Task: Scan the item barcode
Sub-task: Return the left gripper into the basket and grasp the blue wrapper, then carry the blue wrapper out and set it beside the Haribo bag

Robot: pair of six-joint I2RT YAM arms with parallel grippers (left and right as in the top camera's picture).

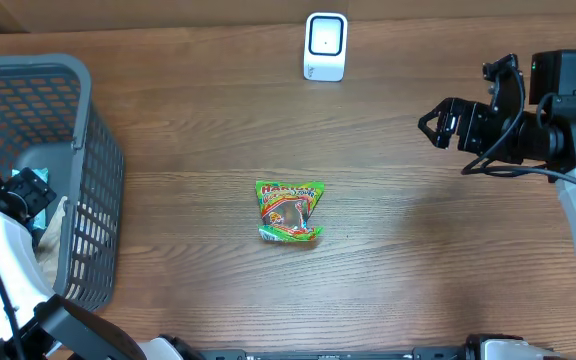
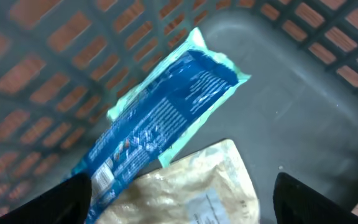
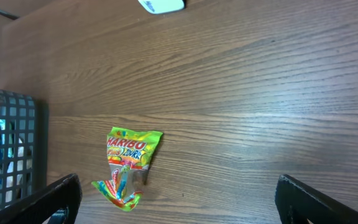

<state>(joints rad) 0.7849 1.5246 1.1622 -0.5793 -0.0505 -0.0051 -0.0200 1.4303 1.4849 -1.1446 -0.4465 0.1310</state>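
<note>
Basket (image 1: 96, 190) search, nothing grasped on either side

I saw the left gripper (image 2: 182, 186) down inside the basket, its fingers spread wide and holding nothing. A pale packet (image 2: 191, 194) lay directly under it, between the two fingers. A blue packet (image 2: 166, 112) lay just ahead, touching the pale one. The right gripper (image 3: 179, 186) hung over the table (image 3: 278, 93), also spread wide and empty. The candy bag (image 3: 129, 165) lay flat on the wood just ahead of it. The white scanner (image 3: 161, 5) stood far ahead, well apart from the bag.
</note>
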